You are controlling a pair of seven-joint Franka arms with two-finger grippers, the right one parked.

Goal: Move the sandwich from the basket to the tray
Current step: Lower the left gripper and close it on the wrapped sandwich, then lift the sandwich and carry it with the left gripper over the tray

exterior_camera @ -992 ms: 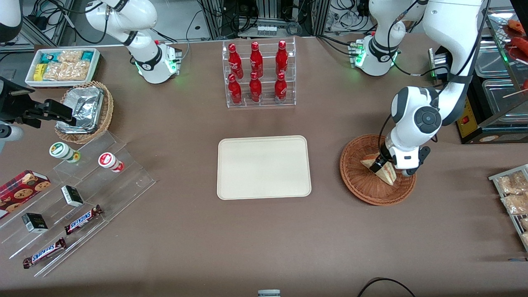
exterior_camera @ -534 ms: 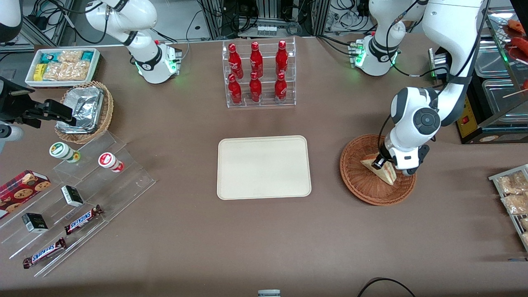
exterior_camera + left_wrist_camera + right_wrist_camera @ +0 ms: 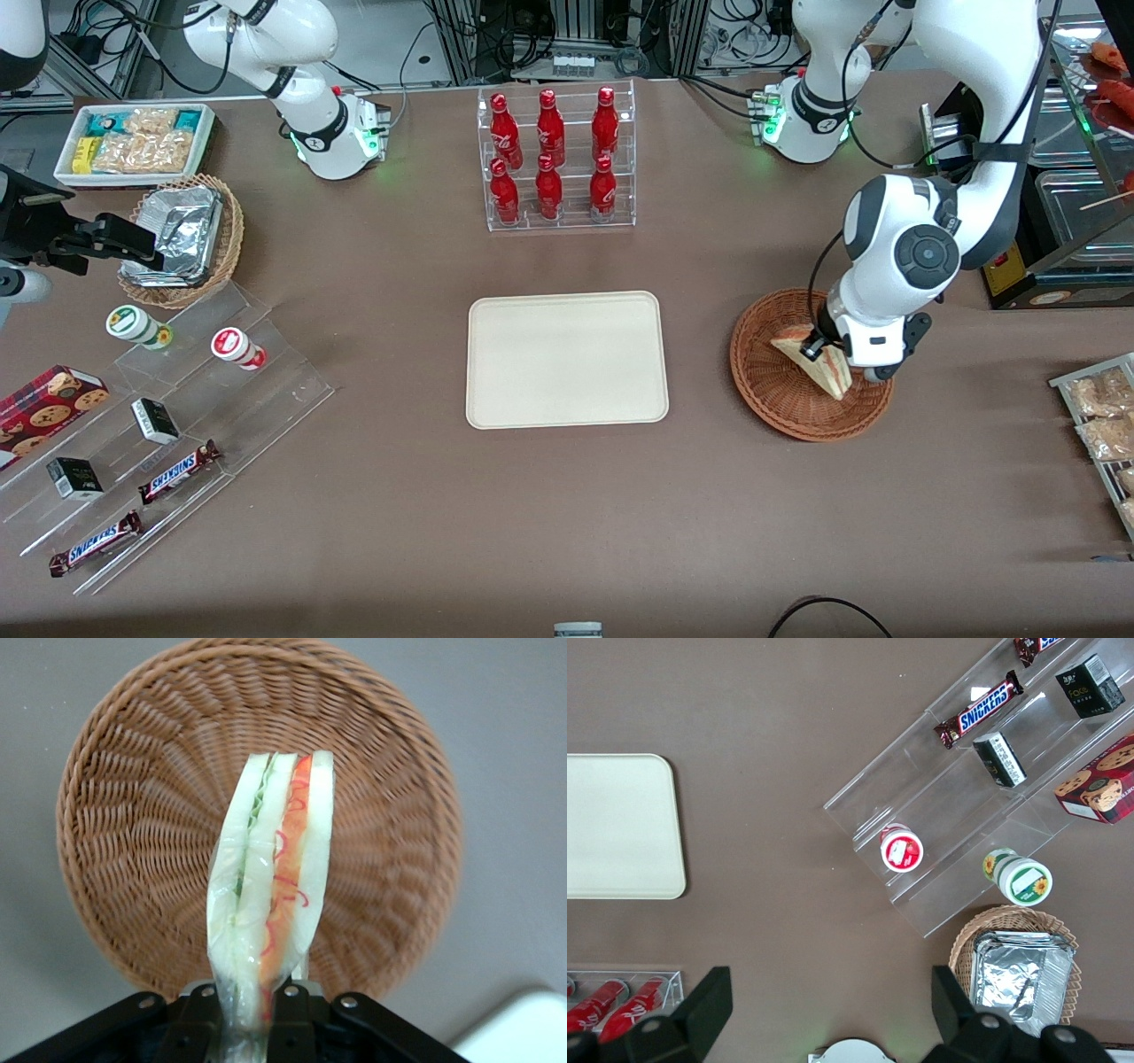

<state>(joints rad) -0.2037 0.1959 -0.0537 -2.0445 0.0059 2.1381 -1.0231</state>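
the pincer [image 3: 817, 347] grips the sandwich [image 3: 270, 904] above the basket [image 3: 780, 390]; its fingertips hide under the clear wrap.

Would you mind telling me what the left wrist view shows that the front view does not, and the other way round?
Only the left wrist view shows the sandwich's cut edge up close: pale bread with red and green filling under clear wrap, its end pinched in the gripper, above the basket's weave. Only the front view shows the whole table: the bottle rack, the snack shelves toward the parked arm's end, and the full bare tray. Both show the gripper shut on the sandwich over the basket, and at least part of the tray.
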